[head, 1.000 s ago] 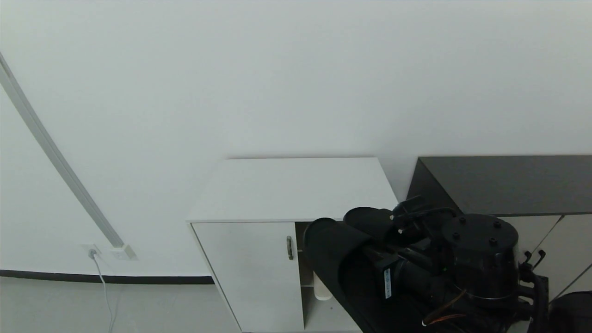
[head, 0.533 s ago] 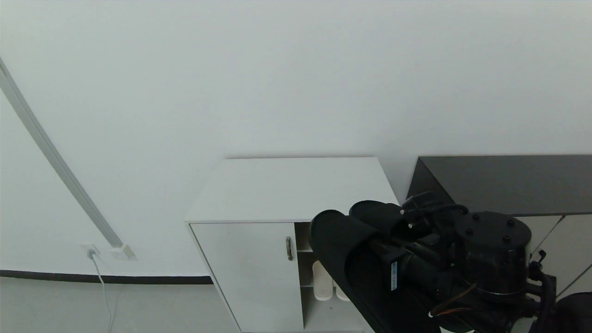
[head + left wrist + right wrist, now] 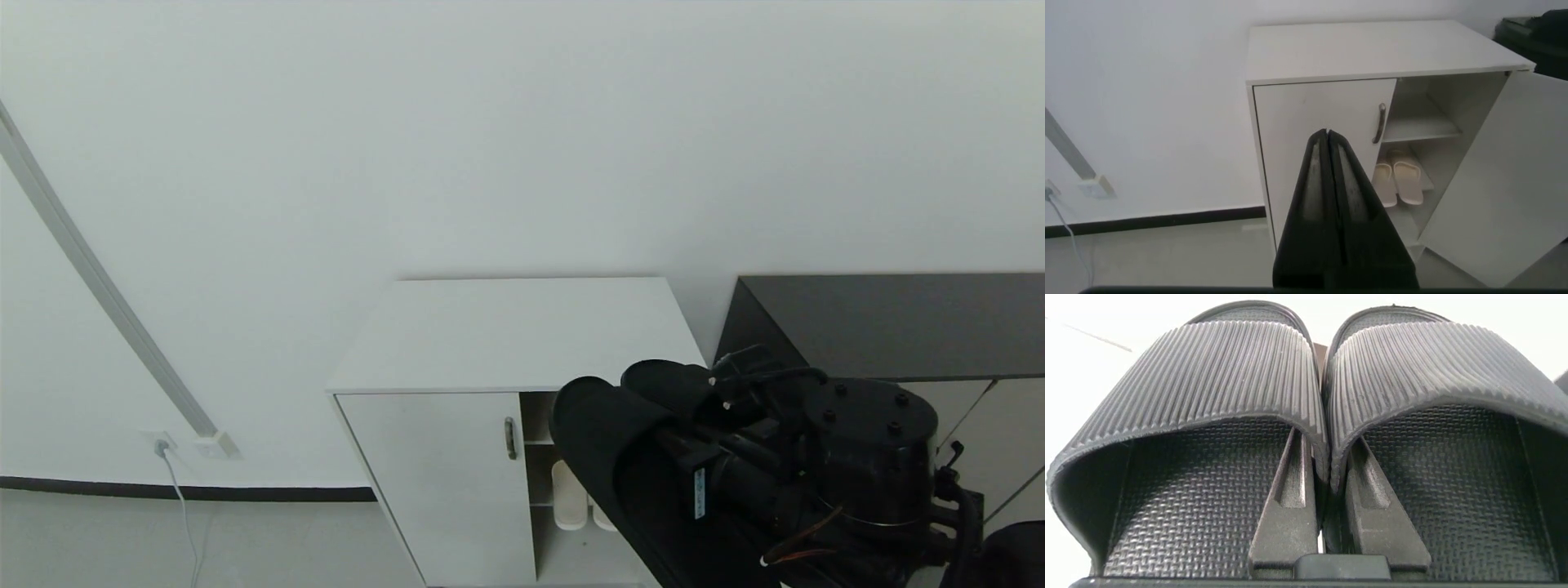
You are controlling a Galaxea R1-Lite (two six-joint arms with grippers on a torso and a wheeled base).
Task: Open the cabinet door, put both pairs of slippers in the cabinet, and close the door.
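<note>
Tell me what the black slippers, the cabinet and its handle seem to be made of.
The black slippers look like soft rubber or foam, matte: ribbed straps and pebbled footbeds seem moulded. The cabinet is probably laminated board, smooth matte white, with flat square-edged panels. The handle appears metal, dull grey with slight sheen, though too small to be sure.

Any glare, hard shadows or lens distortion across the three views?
Head view: even light, no glare on the white cabinet; the wall conduit bows slightly, suggesting edge distortion; the black slippers read as one dark mass. Left wrist view: open compartment shaded, white slippers readable. Right wrist view: slipper ribs evenly lit, the fingers darker between them.
</note>
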